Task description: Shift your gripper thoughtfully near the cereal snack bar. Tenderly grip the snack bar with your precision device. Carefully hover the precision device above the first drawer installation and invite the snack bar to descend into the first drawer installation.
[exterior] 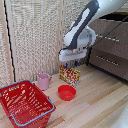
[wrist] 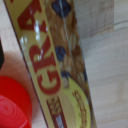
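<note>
The cereal snack bar [exterior: 69, 75] stands upright on the wooden desk just beside the red bowl [exterior: 66, 92]. The gripper [exterior: 71, 62] hovers directly over it; its fingers are parted. The packet looks light, glossy and probably slippery, so pinching its flat faces near the top edge seems best.

The snack bar [exterior: 69, 75] stands upright on the desk [exterior: 95, 107], near the middle of the exterior view. The pincer [exterior: 73, 62] hangs directly above it, just over its top edge. The bowl [exterior: 66, 92] sits on the desk just in front of the snack bar, close to its lower edge. The mug [exterior: 44, 80] stands toward the exterior view's left of the snack bar, a little apart from it. The basket [exterior: 24, 103] lies further left and nearer the camera, beside the mug. The drawer cabinet [exterior: 111, 47] stands behind, at the exterior view's right, well apart from the basket. In the wrist view the snack bar [wrist: 62, 65] runs slantwise, with the bowl [wrist: 12, 107] beside it.
</note>
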{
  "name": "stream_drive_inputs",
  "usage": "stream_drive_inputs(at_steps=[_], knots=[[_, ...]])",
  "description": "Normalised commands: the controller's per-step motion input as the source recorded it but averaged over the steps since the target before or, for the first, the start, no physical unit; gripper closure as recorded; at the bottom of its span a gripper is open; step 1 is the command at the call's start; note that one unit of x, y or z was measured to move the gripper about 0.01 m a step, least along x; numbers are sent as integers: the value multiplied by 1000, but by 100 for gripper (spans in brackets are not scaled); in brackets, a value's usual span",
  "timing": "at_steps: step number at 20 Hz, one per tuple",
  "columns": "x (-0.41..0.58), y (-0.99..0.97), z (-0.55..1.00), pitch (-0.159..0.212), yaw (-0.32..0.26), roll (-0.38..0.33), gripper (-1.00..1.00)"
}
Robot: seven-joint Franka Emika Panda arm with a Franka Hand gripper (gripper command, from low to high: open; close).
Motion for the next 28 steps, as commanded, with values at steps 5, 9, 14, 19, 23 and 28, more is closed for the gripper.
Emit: stream_drive_inputs(at_steps=[5,9,14,19,23,28], knots=[[192,-98,-385,69,57,-69,-100],[49,28,-109,57,5,-24,100],[0,25,-17,8,0,-20,100],[0,70,206,-30,-25,-29,100],[9,99,511,22,-76,-41,100],[85,0,833,71,-21,-26,100]])
